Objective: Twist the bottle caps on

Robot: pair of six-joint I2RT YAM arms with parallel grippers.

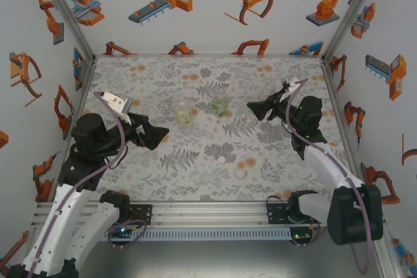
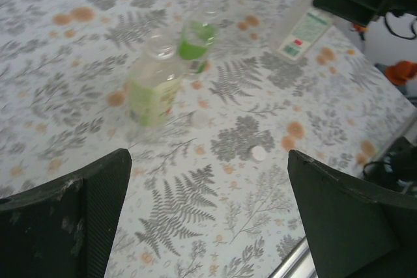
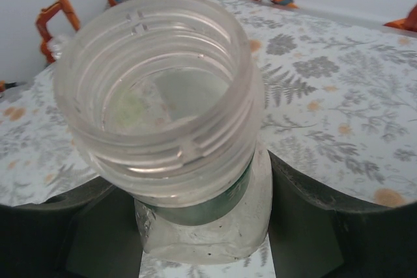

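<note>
The left end effector (image 1: 159,138) hangs over the surface (image 1: 150,79) with its jaws fully apart and nothing between them, probably ready to fetch a cap. Beyond it the yellowish bottle (image 1: 184,114) and the green bottle (image 1: 221,105) stand upright, near each other, apparently uncapped, so a cap can come from above. Two bottle caps lie loose nearer the arms: the first cap (image 1: 222,159) and, near it, the second cap (image 1: 240,174). The right end effector (image 1: 259,110) has closed on the body of the colourless bottle (image 3: 195,128), which is tilted with its threaded mouth bare. I judge this grip keeps it from turning during screwing.
</note>
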